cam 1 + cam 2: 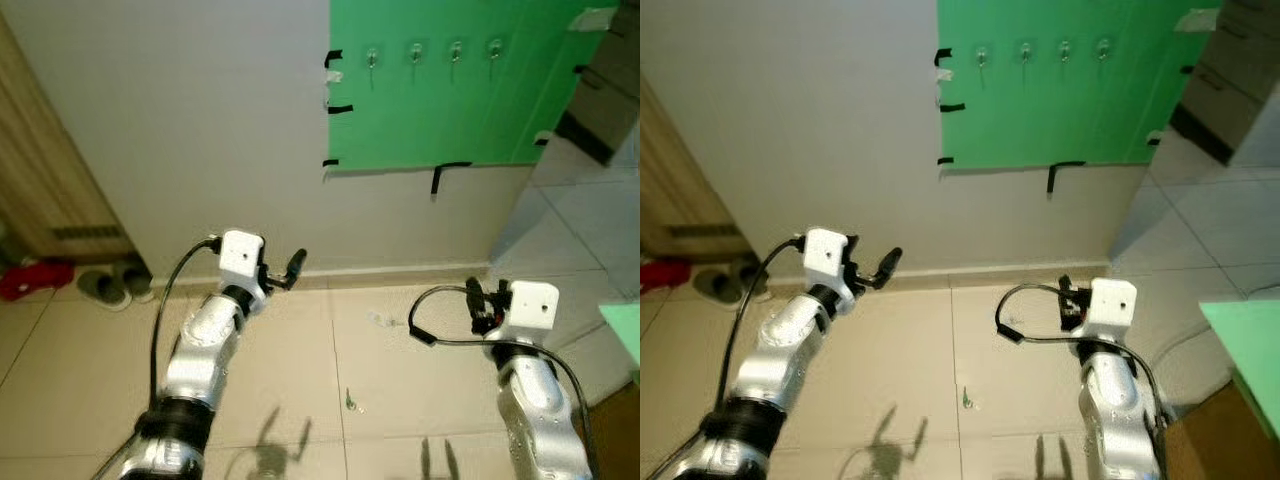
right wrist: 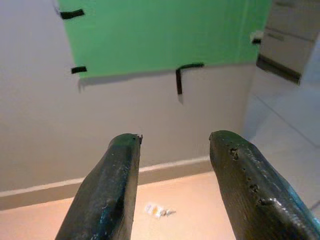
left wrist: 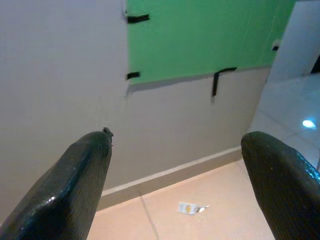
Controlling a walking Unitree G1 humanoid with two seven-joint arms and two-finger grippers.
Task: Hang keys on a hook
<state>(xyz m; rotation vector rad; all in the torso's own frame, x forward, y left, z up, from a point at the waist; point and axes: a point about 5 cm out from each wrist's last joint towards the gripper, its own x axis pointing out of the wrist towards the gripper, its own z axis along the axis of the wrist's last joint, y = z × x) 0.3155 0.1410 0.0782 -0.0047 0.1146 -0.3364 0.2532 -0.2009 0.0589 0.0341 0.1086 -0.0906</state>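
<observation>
Four small clear hooks [image 1: 415, 52] sit in a row near the top of a green sheet [image 1: 450, 110] taped to the wall. A small pale-tagged bunch that looks like the keys [image 1: 380, 320] lies on the floor tile just before the baseboard, also visible as the keys [image 3: 190, 207] and the keys [image 2: 157, 210] in the wrist views. My left gripper [image 1: 295, 265] is raised at the left, open and holding nothing, pointing at the wall. My right gripper [image 1: 475, 295] is lower at the right, open and holding nothing. Both hang above the floor, well below the hooks.
A wooden cabinet [image 1: 40, 170] stands at the left with grey shoes [image 1: 115, 285] and a red item [image 1: 35, 278] at its foot. A tiny green object [image 1: 350, 400] lies on the tiles between my arms. A green surface's corner [image 1: 625, 330] juts in at the right.
</observation>
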